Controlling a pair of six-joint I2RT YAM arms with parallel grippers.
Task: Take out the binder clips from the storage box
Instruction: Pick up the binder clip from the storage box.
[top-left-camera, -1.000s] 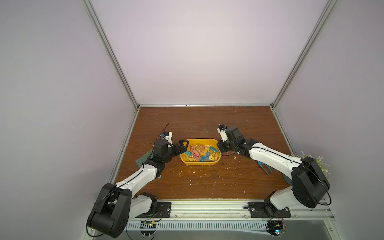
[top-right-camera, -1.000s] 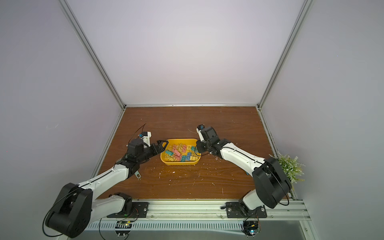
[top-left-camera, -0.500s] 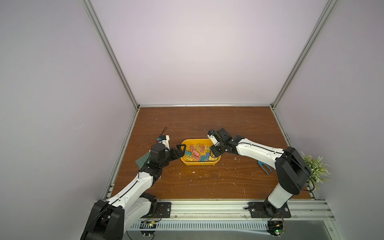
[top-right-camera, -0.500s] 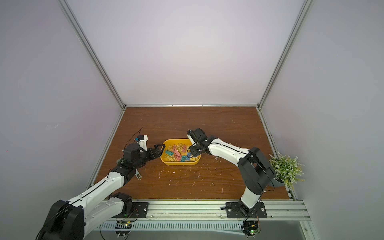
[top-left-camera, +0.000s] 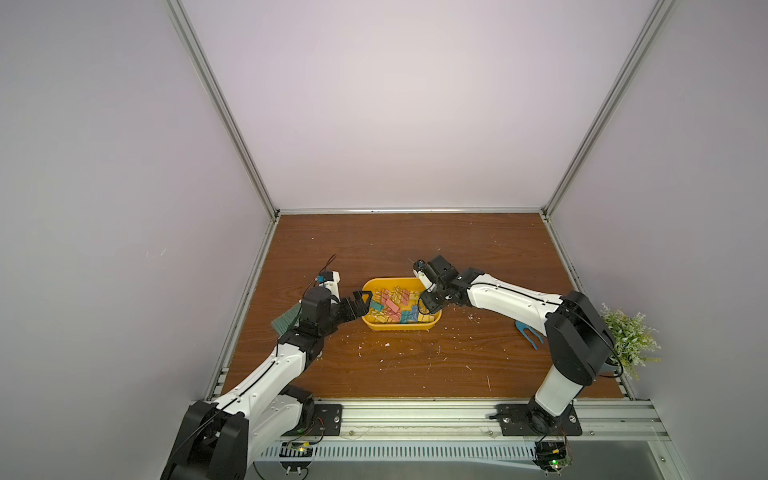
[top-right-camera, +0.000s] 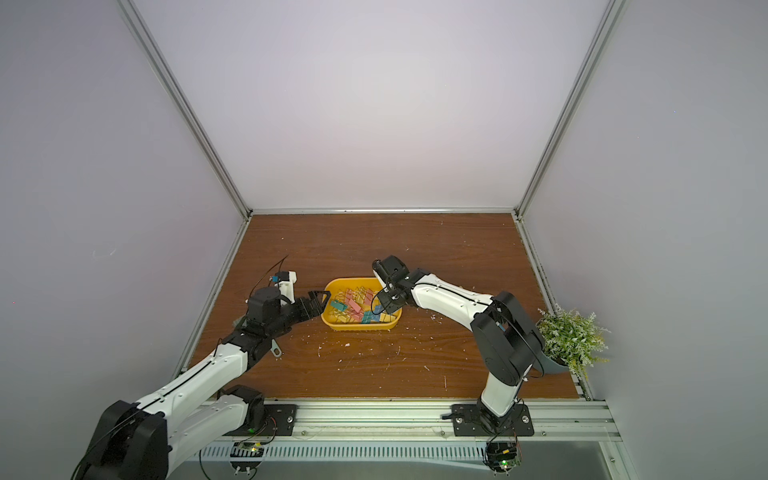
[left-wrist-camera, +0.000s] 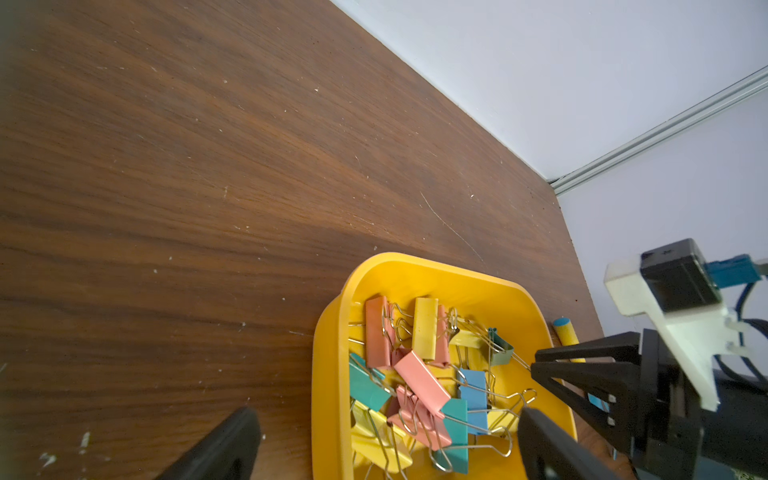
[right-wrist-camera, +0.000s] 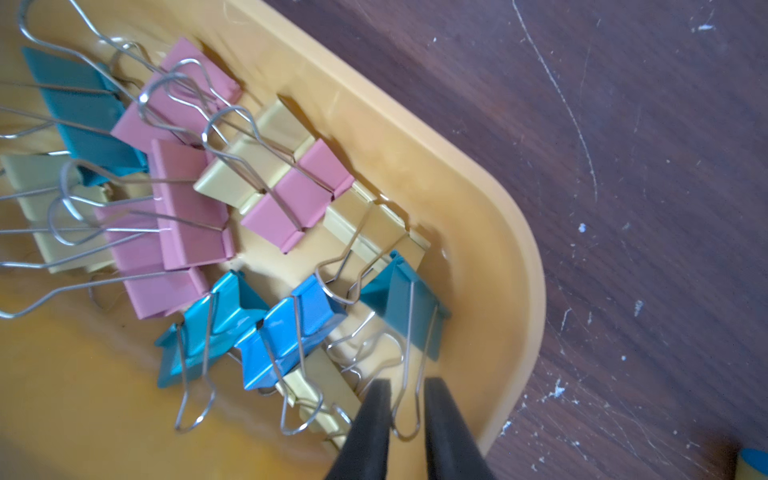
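Closest is a metal rail (top-left-camera: 415, 419) with both arms bolted on. Next comes the brown desk (top-left-camera: 415, 370), dotted with little white specks (top-left-camera: 387, 344). On the right side a blue fork (top-left-camera: 530, 334) lies flat on the desk, and a small green plant (top-left-camera: 627, 340) sits at the desk's right edge.

A bit further back is the yellow box (top-left-camera: 399, 327), near the middle of the desk, between the two end effectors. The clips (top-left-camera: 392, 307) lie in it in a pile: pink, yellow, blue and teal, with thin wire handles.

The left end effector (top-left-camera: 360, 306) is wide open, right at the box's left end. In the left wrist view one finger (left-wrist-camera: 224, 444) is over the desk outside the box and the other is over the box.

The right end effector (right-wrist-camera: 406, 384) reaches down into the box's right end. It is narrow. The wire handle of a teal clip (right-wrist-camera: 409, 307) sits between its fingers (right-wrist-camera: 374, 415). I cannot tell if they squeeze the wire. That teal clip lies close to the box wall, by a rounded corner.

Behind the box the desk runs back to a pale wall (top-left-camera: 395, 104).
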